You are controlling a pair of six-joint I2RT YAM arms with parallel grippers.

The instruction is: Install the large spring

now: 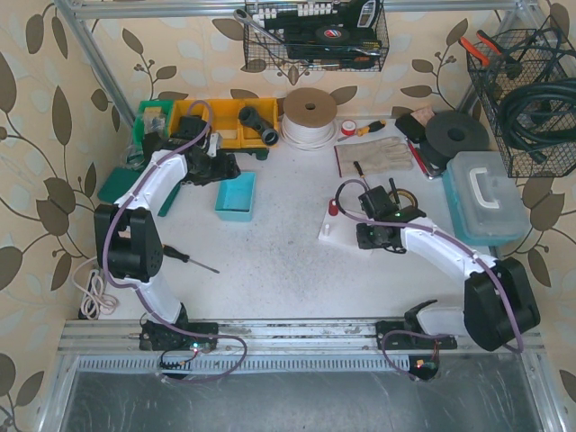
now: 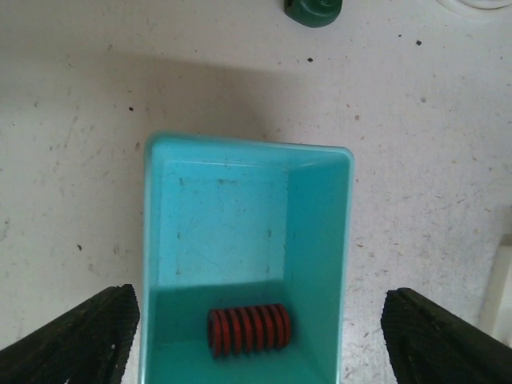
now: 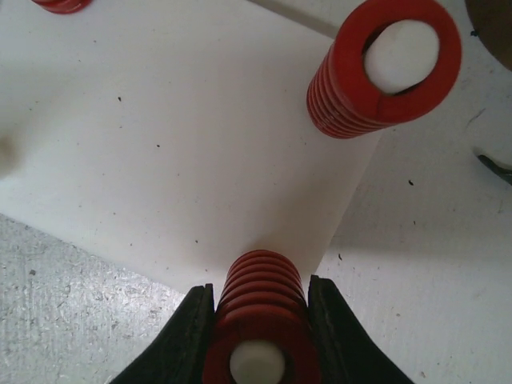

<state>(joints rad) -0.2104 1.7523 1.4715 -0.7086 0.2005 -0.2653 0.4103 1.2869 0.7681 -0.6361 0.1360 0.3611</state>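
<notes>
At the 6 o'clock edge of the right wrist view, the right gripper (image 3: pixel 260 290) is closed to the width of a red spring (image 3: pixel 260 276). One black finger (image 3: pixel 188 336) presses each flank. This spring stands upright over a white peg (image 3: pixel 258 362) at the nearest corner of a white base plate (image 3: pixel 160 144). The plate lies flat on the speckled table (image 3: pixel 80 312).

Farther along the plate, at 1 o'clock, a second red spring (image 3: pixel 344 96) sits upright on its own peg beside the plate's edge. It is well apart from the fingers. At 11 o'clock a red part (image 3: pixel 60 4) is cropped by the frame, and its type cannot be determined.

In the left wrist view the left gripper (image 2: pixel 258 302) is spread wide and holds nothing. Its fingers (image 2: pixel 80 336) show at 7 and 5 o'clock, outside the long walls of a teal bin (image 2: pixel 320 232). Contact with the walls cannot be confirmed. A loose red spring (image 2: pixel 248 328) lies on its side on the bin floor at 6 o'clock, between the fingers. A green object (image 2: pixel 314 10) is cropped at 12 o'clock.

The overhead view shows a black-handled screwdriver (image 1: pixel 192 260) at 8 o'clock on the table. Yellow parts bins (image 1: pixel 225 121) and a white reel (image 1: pixel 309 115) stand along the far edge.
</notes>
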